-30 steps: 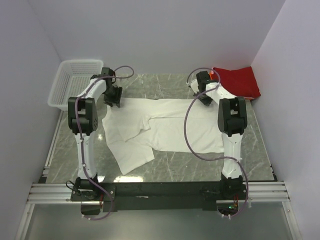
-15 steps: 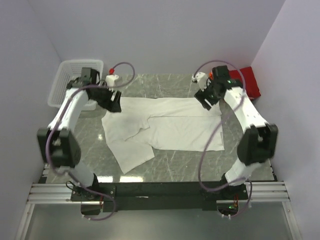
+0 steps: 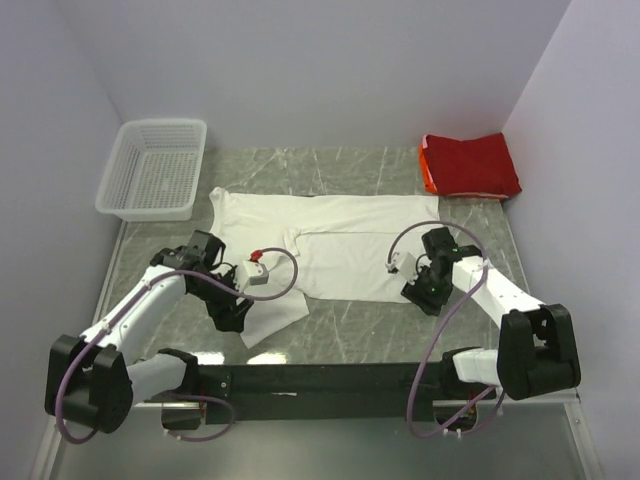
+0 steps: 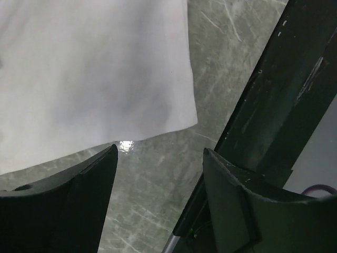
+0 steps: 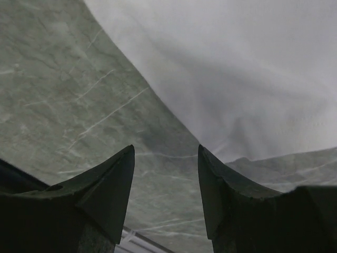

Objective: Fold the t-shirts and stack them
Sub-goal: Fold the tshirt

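The white t-shirt (image 3: 350, 240) lies spread flat on the marble table, with one part reaching toward the near left (image 3: 275, 318). The red t-shirt (image 3: 470, 165) lies folded at the back right corner. My left gripper (image 3: 226, 318) is open and empty, low by the white shirt's near-left corner. In the left wrist view the gripper (image 4: 159, 149) is over bare marble just off the cloth's corner (image 4: 179, 110). My right gripper (image 3: 421, 297) is open and empty at the shirt's near-right corner. In the right wrist view it (image 5: 165, 147) is over marble beside the cloth's edge (image 5: 237, 95).
A white mesh basket (image 3: 155, 168) stands at the back left. The black frame rail (image 3: 330, 380) runs along the table's near edge, just behind both grippers, and shows in the left wrist view (image 4: 279, 105). Walls close in on three sides.
Both arms have swung from the white shirt's far corners to its near corners. The shirt stays spread flat, and the red shirt is now uncovered.
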